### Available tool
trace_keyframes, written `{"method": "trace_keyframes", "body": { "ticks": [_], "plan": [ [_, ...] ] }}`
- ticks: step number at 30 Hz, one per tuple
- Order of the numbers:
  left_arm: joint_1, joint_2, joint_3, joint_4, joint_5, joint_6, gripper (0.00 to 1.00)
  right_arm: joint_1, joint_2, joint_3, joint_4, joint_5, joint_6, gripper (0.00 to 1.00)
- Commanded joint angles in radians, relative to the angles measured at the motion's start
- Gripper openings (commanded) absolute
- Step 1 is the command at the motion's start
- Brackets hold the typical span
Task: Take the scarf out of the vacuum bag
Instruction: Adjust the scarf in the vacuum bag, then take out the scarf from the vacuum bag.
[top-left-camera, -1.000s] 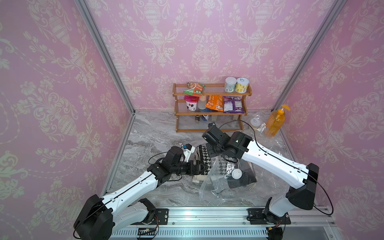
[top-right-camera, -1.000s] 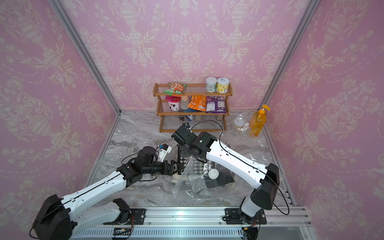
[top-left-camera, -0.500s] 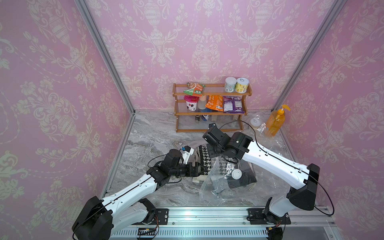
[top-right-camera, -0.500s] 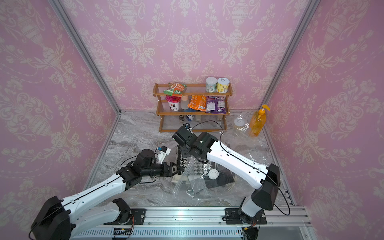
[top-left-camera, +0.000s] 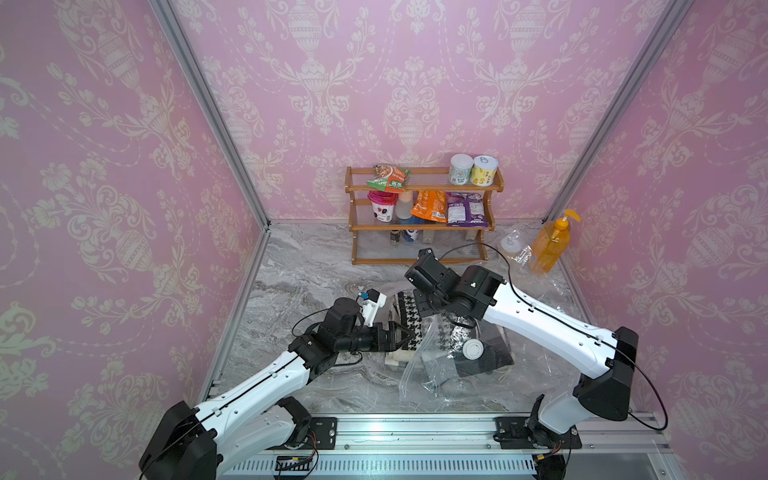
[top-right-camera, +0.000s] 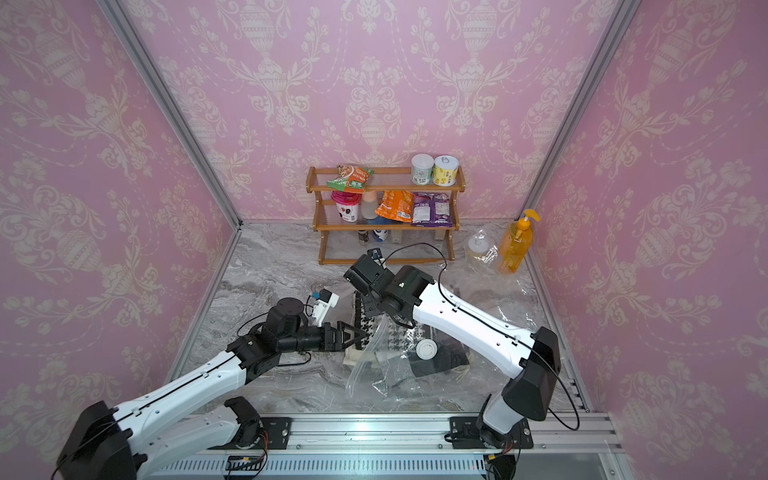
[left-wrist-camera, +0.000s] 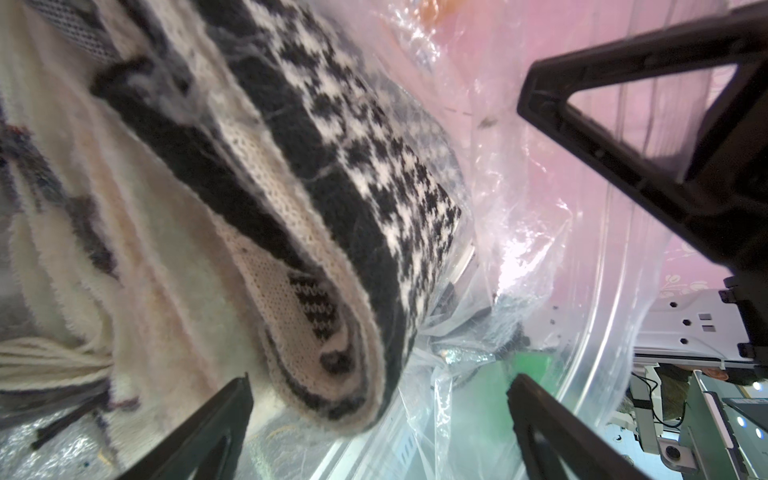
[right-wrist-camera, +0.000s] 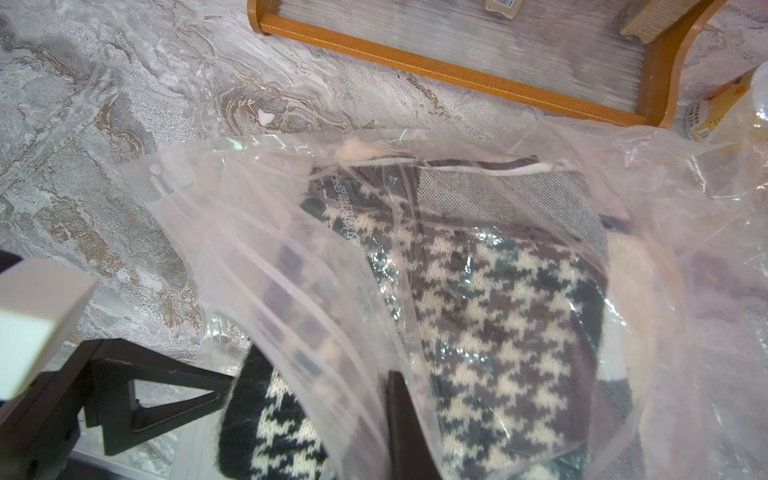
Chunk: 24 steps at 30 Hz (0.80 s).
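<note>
The vacuum bag (top-left-camera: 436, 376) is seen lying crumpled on the marble tabletop (top-left-camera: 299, 266) in front of the wooden rack (top-left-camera: 424, 226), its white valve cap (top-left-camera: 472, 348) facing up. The houndstooth scarf (top-left-camera: 402, 305) is lodged in the bag's open mouth, with its folded end exposed toward the left arm and the rest under clear film. The left gripper (top-left-camera: 408, 335) is held at that folded end with its jaws spread wide, not closed on the knit. The right gripper (top-left-camera: 424, 311) is clamped on the bag's upper film, which is lifted above the scarf.
</note>
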Motion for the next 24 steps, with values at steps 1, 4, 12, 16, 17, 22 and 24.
{"method": "trace_keyframes", "body": {
  "ticks": [1, 4, 12, 16, 17, 22, 24],
  "plan": [
    [0.008, 0.031, -0.009, 0.063, 0.040, -0.043, 0.99, -0.007, -0.023, 0.003, -0.027, 0.012, 0.016, 0.07],
    [0.009, 0.071, -0.021, 0.133, 0.065, -0.079, 0.99, -0.007, -0.023, 0.001, -0.026, 0.011, 0.016, 0.07],
    [0.004, 0.141, -0.041, 0.161, 0.074, -0.096, 0.99, -0.007, -0.023, -0.001, -0.024, 0.013, 0.020, 0.07],
    [-0.001, 0.163, -0.045, 0.183, 0.080, -0.101, 0.99, -0.007, -0.021, -0.005, -0.017, 0.009, 0.020, 0.07],
    [-0.004, 0.167, -0.042, 0.188, 0.080, -0.104, 0.99, -0.007, -0.020, -0.007, -0.016, 0.006, 0.021, 0.07],
    [-0.016, 0.199, -0.032, 0.246, 0.100, -0.134, 0.92, -0.007, -0.019, -0.010, -0.010, 0.002, 0.023, 0.07],
    [-0.019, 0.210, -0.035, 0.287, 0.114, -0.156, 0.85, -0.007, -0.019, -0.008, -0.010, 0.004, 0.023, 0.07]
  ]
}}
